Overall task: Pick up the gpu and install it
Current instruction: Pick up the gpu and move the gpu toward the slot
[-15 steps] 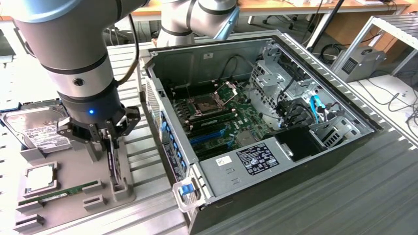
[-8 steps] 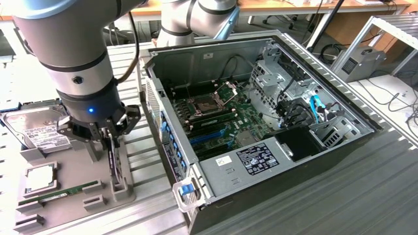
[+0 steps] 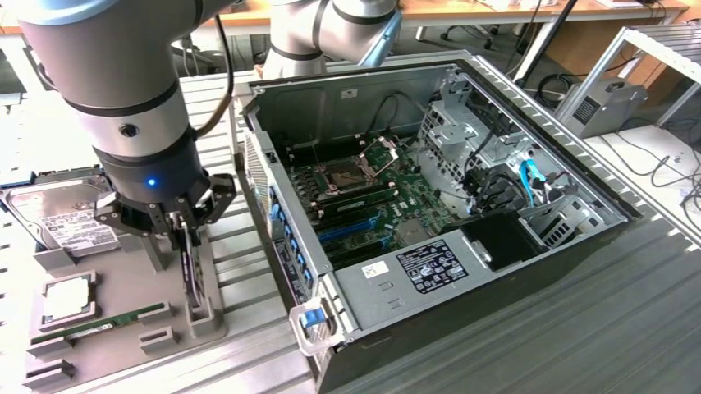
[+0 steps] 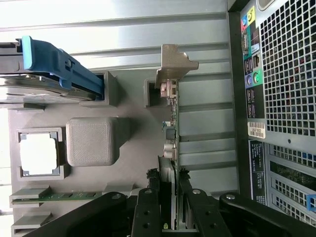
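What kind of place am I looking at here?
Likely a robotics lab bench for PC assembly: an open computer case on a slatted metal table, a robot arm over a grey parts tray, desks behind.

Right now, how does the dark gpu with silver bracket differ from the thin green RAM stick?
The gpu stands taller than the RAM stick. The gpu has a bracket, the RAM stick none. The gripper clamps the gpu, not the RAM stick. Both stand on edge in the grey holder.
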Motion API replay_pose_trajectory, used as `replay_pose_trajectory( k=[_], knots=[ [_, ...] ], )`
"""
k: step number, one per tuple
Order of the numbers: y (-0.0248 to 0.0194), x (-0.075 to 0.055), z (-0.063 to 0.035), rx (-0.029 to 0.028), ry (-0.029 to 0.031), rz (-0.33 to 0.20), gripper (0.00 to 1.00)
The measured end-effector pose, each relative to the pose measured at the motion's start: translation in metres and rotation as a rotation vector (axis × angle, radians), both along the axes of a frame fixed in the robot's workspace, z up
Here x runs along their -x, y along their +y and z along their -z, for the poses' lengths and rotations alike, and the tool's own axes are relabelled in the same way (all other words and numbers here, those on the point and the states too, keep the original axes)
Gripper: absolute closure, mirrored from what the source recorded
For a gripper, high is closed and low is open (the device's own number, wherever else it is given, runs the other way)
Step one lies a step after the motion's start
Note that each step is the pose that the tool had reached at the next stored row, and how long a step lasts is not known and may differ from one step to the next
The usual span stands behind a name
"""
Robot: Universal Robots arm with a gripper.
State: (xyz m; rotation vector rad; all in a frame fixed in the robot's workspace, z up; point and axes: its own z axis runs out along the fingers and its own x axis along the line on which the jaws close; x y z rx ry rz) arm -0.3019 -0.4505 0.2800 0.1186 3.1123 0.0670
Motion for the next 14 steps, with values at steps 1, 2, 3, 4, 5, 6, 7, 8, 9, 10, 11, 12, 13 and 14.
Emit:
replay_pose_trajectory(
  k=[1,2,3,4,5,6,7,8,9,10,11,12,13,14],
  knots=[
    [0.0,0.0,-0.0004,-0.0001,0.0,0.0,0.74],
    [0.0,0.0,-0.0008,-0.0001,0.0,0.0,0.74],
    [0.0,0.0,-0.0016,0.0,0.0001,0.0,0.74],
    [0.0,0.0,-0.002,0.0,0.0,0.0,0.74],
    [0.0,0.0,-0.0028,-0.0001,0.0,0.0,0.74],
    [0.0,0.0,-0.0033,0.0,0.0,0.0,0.74],
    [0.0,0.0,-0.0037,0.0,0.0,0.0,0.74],
    [0.0,0.0,-0.0042,0.0,0.0001,0.0,0.74],
    [0.0,0.0,-0.0045,-0.0001,0.0,0.0,0.74],
    [0.0,0.0,-0.0049,-0.0001,0.0,0.0,0.74],
    [0.0,0.0,-0.0053,-0.0001,0.0,0.0,0.74],
    [0.0,0.0,-0.0057,0.0,0.0001,0.0,0.74],
    [0.0,0.0,-0.0061,0.0,0.0001,0.0,0.74],
    [0.0,0.0,-0.0065,0.0,0.0,0.0,0.74]
  ],
)
